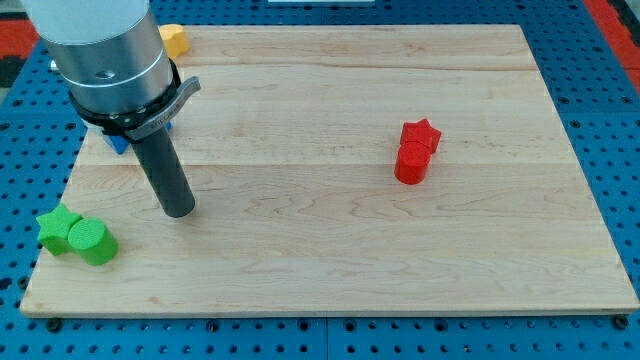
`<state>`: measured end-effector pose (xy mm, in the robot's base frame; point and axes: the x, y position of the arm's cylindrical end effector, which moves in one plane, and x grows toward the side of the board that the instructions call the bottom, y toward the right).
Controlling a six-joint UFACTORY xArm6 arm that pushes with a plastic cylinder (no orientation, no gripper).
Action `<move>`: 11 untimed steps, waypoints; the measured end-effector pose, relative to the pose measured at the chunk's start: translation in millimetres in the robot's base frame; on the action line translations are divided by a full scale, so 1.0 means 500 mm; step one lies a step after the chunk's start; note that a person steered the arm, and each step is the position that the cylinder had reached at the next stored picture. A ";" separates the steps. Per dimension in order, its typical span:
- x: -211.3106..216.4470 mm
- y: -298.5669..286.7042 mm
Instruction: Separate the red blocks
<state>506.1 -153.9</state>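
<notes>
Two red blocks sit touching at the view's right of centre: a red star [421, 134] above and a red cylinder [411, 163] just below it. My tip [179, 209] rests on the wooden board [330, 270] at the view's left, far from the red blocks, roughly a third of the board's width away to their left. The tip touches no block.
A green star [57, 229] and a green cylinder [93, 242] sit together at the lower left, just left of my tip. A yellow block [176, 40] lies at the top left. A blue block [118, 140] is mostly hidden behind the arm.
</notes>
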 end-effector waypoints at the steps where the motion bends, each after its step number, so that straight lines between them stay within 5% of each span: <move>1: 0.000 0.000; 4: 0.010 0.061; 5: -0.012 0.174; 7: -0.058 0.611; 8: -0.125 0.714; 9: -0.239 0.688; 10: -0.257 0.609; 11: -0.236 0.688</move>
<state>388.2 190.2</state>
